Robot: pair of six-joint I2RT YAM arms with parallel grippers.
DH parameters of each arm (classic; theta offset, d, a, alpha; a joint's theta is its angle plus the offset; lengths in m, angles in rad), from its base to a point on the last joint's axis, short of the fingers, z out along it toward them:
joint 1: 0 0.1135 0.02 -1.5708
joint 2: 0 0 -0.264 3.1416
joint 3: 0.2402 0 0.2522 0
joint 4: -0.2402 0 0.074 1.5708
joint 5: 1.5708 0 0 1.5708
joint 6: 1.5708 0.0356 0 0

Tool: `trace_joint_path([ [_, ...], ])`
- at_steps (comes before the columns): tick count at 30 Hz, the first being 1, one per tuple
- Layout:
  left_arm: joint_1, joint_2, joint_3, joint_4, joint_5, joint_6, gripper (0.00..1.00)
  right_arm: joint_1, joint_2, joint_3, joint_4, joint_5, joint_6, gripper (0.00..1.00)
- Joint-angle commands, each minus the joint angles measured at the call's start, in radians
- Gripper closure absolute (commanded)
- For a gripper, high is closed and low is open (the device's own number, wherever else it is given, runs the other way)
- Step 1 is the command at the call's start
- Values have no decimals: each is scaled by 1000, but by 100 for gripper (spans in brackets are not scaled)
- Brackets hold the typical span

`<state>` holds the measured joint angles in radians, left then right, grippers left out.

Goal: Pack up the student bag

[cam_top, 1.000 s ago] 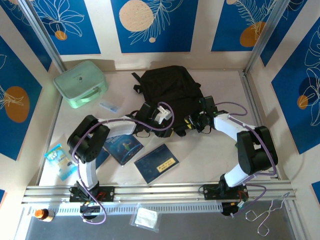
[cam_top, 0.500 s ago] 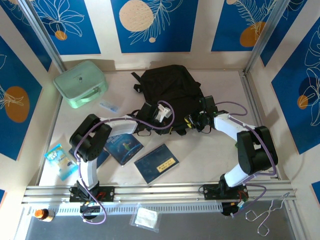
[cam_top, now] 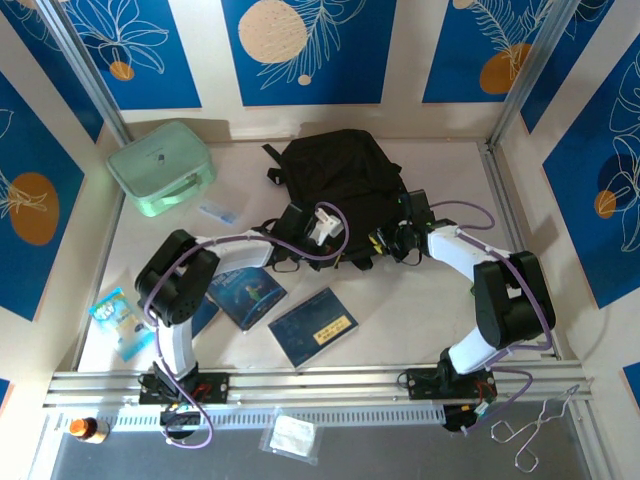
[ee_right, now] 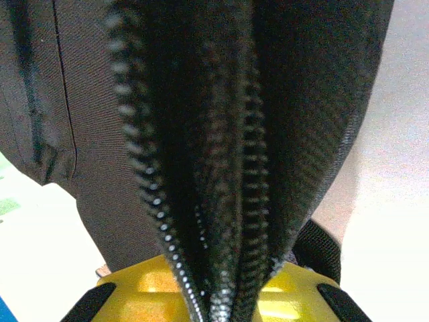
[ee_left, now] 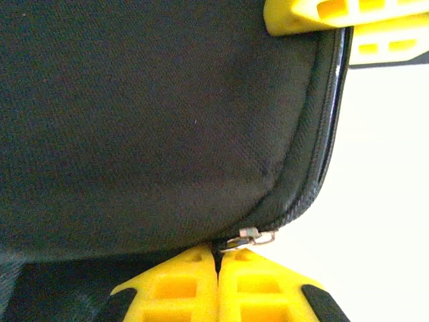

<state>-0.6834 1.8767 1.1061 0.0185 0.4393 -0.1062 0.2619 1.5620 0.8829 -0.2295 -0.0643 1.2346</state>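
Left wrist | left claw (ee_left: 217,255) clenched on zip pull (ee_left: 249,237) | right claw (ee_right: 218,298) pinching student bag (ee_right: 315,100) edge

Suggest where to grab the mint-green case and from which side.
Take the handle on the mint-green case, coming in from its near right side. The handle sits on that side wall as a narrow strap, while the boxy body looks too wide to span.
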Motion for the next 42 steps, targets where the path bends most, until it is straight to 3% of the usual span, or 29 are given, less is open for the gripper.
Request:
trace_joint_path([
  [1, 13, -61, 10, -150, -72, 107, 100, 1, -2, 27, -50, 60, -38, 87],
  [8, 25, -32, 102, -395, -229, 187, 100, 0, -9, 25, -56, 81, -53, 94],
  [18, 48, 43, 239, -563, -386, 215, 100, 1, -61, 15, -82, 107, -64, 94],
  [24, 106, 60, 281, -616, -418, 239, 100, -1, -79, 11, -90, 114, -67, 94],
  [32, 231, 161, 406, -633, -375, 250, 100, 0, -80, 11, -72, 105, -70, 94],
  [42, 274, 298, 634, -698, -481, 171, 100, 7, -97, -17, -50, 82, -69, 94],
])
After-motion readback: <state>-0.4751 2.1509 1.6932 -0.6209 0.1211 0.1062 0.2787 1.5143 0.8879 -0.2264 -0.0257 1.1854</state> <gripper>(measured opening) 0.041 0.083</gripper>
